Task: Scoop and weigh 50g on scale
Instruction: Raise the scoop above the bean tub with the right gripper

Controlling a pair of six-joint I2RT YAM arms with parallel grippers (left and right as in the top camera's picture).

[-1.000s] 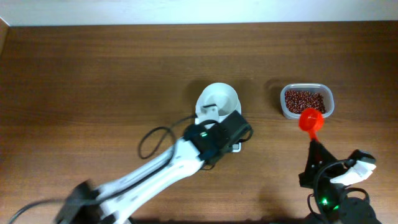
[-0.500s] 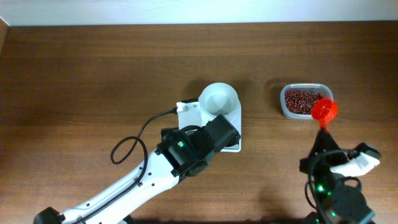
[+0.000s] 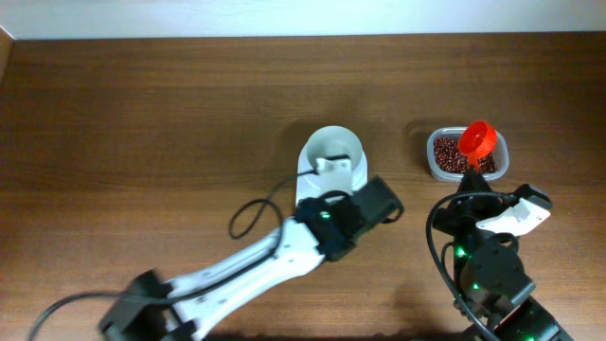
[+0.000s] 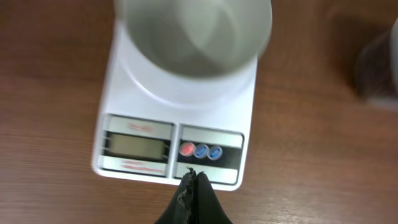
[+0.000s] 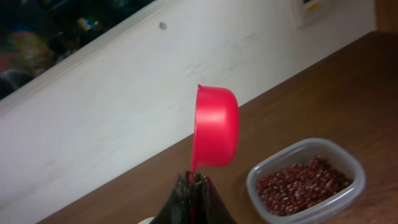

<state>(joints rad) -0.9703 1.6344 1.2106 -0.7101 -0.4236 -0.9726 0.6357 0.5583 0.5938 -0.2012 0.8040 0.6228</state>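
Red scoop (image 5: 214, 134) clenched by handle in right gripper (image 5: 193, 182), over tub (image 5: 252, 180). Beans (image 5: 298, 183) in tub: light, loose, prone to roll; lift only by scoop. Left gripper (image 4: 194, 185) clenched empty before scale (image 4: 239, 121).

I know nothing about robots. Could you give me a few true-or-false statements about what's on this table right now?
1. The white bowl on the scale has nothing in it. True.
2. The beans sit in the clear tub. True.
3. The red scoop lies flat on the table. False: the right gripper holds it by the handle, above the tub.
4. The left gripper is spread wide open. False: it is shut, its tips at the scale's front edge by the buttons.
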